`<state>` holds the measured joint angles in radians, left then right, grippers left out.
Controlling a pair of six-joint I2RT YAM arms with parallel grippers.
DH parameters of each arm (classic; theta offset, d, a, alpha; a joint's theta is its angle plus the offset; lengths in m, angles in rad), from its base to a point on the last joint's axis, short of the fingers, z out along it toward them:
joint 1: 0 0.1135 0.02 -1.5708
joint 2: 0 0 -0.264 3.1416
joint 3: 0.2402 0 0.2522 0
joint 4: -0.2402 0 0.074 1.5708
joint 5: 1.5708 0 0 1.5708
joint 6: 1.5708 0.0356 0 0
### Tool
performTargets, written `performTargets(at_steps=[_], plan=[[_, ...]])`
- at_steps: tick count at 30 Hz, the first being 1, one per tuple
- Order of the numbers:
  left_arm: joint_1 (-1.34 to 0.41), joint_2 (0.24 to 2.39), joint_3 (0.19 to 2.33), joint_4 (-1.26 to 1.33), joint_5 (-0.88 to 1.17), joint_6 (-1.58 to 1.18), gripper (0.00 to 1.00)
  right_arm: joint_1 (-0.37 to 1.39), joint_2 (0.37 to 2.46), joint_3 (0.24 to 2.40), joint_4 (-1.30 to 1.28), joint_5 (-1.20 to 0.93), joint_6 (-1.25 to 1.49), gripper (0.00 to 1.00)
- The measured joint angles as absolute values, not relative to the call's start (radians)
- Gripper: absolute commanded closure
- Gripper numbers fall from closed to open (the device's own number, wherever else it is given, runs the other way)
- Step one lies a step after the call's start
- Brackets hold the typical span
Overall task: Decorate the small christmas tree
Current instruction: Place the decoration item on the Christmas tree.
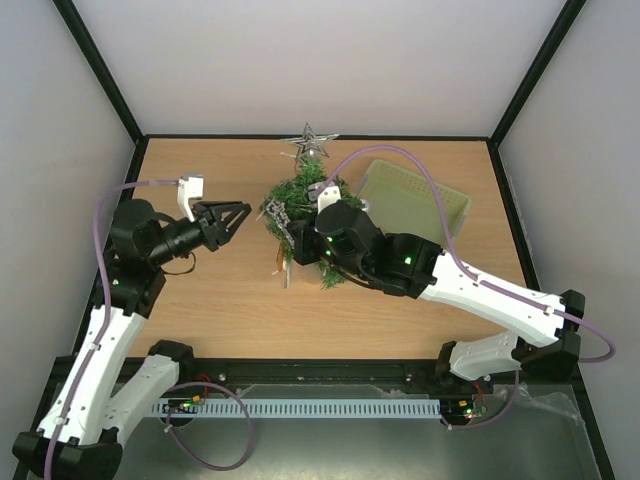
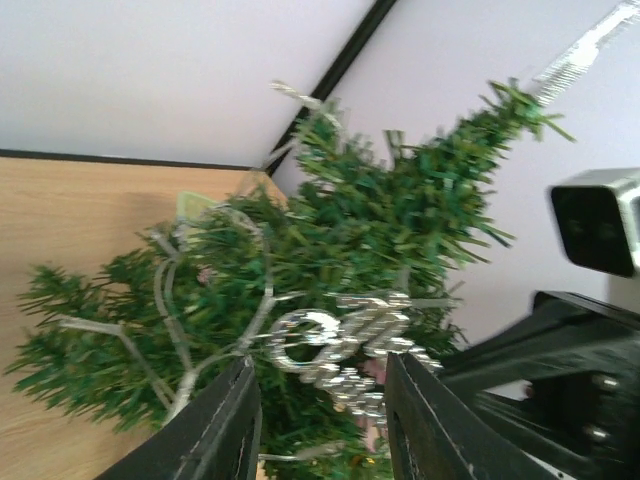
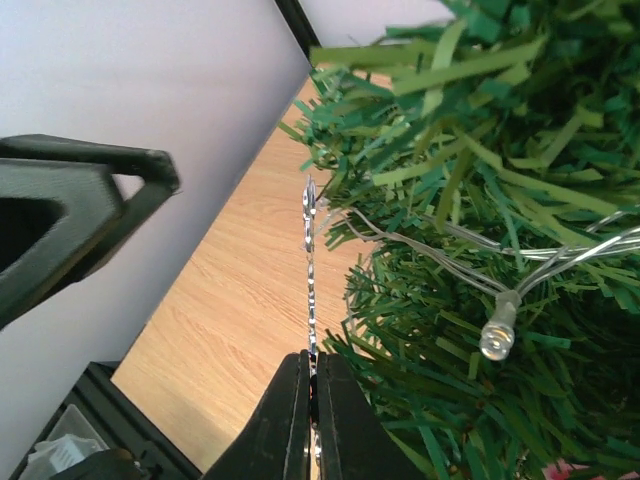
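Note:
The small christmas tree [image 1: 305, 200] stands mid-table with a silver star [image 1: 312, 142] on top and a wire of small lights [image 3: 497, 335] in its branches. My right gripper [image 3: 311, 368] is shut on a flat silver glitter ornament [image 3: 311, 260], seen edge-on and held against the tree's left side [image 1: 275, 212]. My left gripper [image 1: 243, 217] hovers just left of the tree, pointing at it. Its jaws are open, and the ornament [image 2: 340, 350] lies just beyond its black fingertips [image 2: 225, 410], in line with the gap. The tree [image 2: 370, 240] fills that view.
A pale green basket [image 1: 415, 200] sits right of the tree, behind the right arm [image 1: 400, 262]. The right arm's black body [image 2: 560, 350] crowds the right of the left wrist view. White walls with black frame posts enclose the wooden table [image 1: 220, 300].

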<state>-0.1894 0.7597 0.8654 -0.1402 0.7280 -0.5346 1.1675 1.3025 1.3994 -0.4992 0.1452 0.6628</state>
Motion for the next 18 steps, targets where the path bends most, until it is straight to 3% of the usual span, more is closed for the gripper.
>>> performTargets(at_steps=[18], plan=[[-0.456,0.826,0.845,-0.06,0.641,-0.546,0.68,1.17,1.317,1.399,-0.52,0.193,0.65,0.98]])
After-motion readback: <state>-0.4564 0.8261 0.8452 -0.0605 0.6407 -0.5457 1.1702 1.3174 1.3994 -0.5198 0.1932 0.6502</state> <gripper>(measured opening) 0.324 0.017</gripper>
